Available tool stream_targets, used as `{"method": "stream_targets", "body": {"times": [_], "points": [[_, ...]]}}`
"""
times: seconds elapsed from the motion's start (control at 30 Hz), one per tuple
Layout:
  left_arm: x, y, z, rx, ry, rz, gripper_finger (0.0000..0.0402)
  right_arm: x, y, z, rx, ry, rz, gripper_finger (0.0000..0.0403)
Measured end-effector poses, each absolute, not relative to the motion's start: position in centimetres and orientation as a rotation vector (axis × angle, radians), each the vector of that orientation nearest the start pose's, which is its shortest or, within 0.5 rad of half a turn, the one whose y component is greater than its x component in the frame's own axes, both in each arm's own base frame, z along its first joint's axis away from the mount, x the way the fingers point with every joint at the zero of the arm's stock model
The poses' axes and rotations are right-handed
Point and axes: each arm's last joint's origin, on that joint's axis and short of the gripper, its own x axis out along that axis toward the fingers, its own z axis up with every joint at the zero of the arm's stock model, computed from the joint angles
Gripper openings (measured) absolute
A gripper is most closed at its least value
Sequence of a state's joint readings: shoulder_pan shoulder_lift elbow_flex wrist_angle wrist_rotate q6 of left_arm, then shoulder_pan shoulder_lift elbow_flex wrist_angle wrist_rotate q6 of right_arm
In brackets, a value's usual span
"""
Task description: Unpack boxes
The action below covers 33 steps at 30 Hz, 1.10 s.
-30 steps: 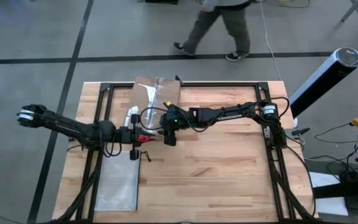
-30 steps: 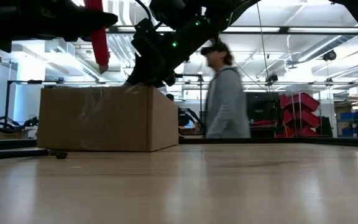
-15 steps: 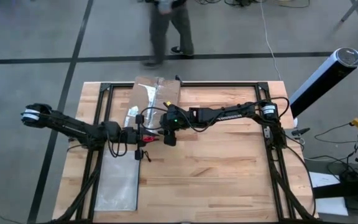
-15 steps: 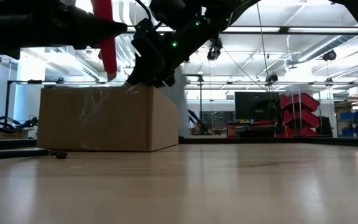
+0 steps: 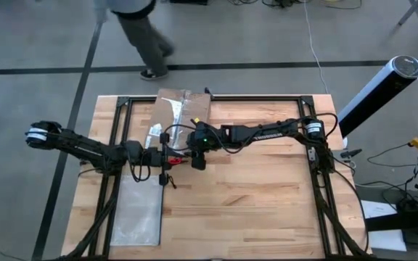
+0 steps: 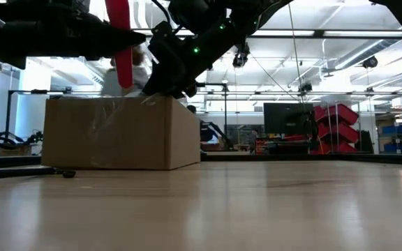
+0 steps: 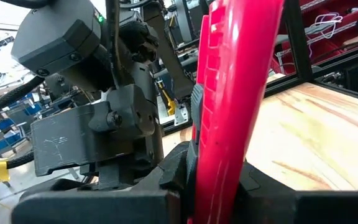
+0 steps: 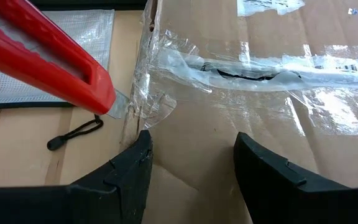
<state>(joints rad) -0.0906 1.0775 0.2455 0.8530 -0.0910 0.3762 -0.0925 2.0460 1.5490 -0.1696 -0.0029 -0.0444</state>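
The brown cardboard box (image 5: 181, 109) (image 6: 110, 132) stands on its base at the table's far left. Crumpled clear tape (image 8: 166, 62) and a white label run across its top. My left gripper (image 5: 165, 157) (image 7: 219, 186) is shut on a red utility knife (image 6: 123, 42) (image 8: 42, 56). It hovers just in front of the box's near end, with the blade tip (image 8: 120, 106) at the loose tape on the box's edge. My right gripper (image 5: 197, 161) (image 8: 194, 149) is open over the near end of the box top. My left gripper pinches the knife's red handle (image 7: 216, 149) between its two fingers. It reaches in level from the table's left. The knife is lifted clear of the table and stands steeply, blade end down toward the box. My right gripper comes down slanting from the right, and its open fingers (image 8: 129, 180) stand on the box's top near the near edge (image 6: 166, 94). The box stays flat on the table.
A flat translucent grey zip pouch (image 5: 138, 214) (image 8: 48, 74) lies on the table in front of the box's near end, with a small black pull cord (image 8: 73, 134) (image 6: 65, 173) beside it. A person (image 5: 140, 29) walks past beyond the far edge. Bare wood lies to the right.
My left gripper has moved the knife rightward toward the box, bringing it closer to my right gripper, and the knife has tipped slightly. My right gripper has stayed on the box. The person behind the table has walked from right to left.
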Motion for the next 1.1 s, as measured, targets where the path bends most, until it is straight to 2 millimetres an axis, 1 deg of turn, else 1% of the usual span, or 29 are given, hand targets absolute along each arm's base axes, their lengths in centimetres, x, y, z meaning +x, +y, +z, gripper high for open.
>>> {"method": "stream_targets", "body": {"times": [0.7, 1.1], "points": [[19.64, -1.5, 20.52, 0.405, -0.055, 0.006, 0.0031, 45.88, -4.24, 21.44, -0.011, 0.668, -0.07, 0.0199], [19.75, -1.53, 20.03, 0.384, -0.006, -0.001, 0.0031, 45.88, -4.24, 21.43, -0.012, 0.668, -0.07, 0.0199]]}}
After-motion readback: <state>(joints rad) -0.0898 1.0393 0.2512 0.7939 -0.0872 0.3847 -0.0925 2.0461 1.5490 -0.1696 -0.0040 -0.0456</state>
